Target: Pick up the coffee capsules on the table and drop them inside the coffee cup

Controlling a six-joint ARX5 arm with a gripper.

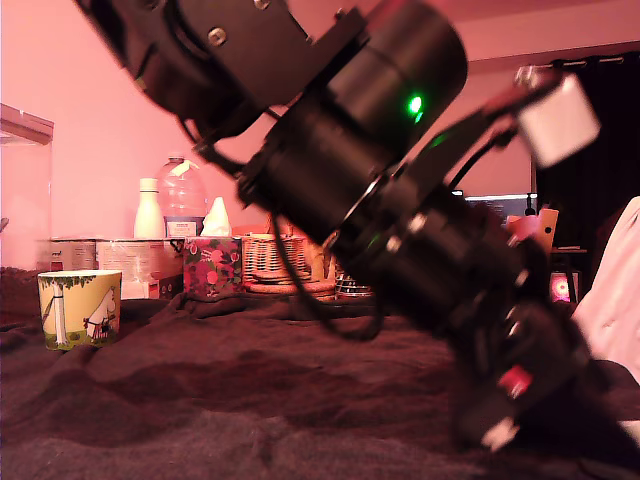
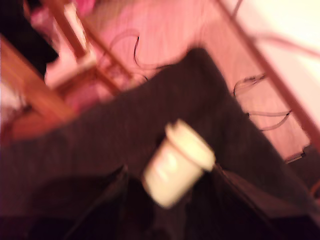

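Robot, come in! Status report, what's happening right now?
Gripper around cream capsule; grip unclear, picture blurry. Yellow-green mug far at exterior view's left. Nothing in between.

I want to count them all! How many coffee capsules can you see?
1. A cream-white coffee capsule sits between the gripper's fingers, above the dark blanket. Others may be hidden.

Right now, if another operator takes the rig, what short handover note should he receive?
End effector: blurred in the wrist view; the cream-white capsule sits between its fingers, tilted, grip unclear, over the dark blanket of the table.
Coffee cup: upright at the exterior view's left, far from the arm, which fills that view's right.
Dark capsule: not visible in either view; whether it is in the cup cannot be told.
Done: the cream-white capsule is between the fingers.
Left: make sure of the grip, carry it to the cup, release it inside, then find the dark capsule.
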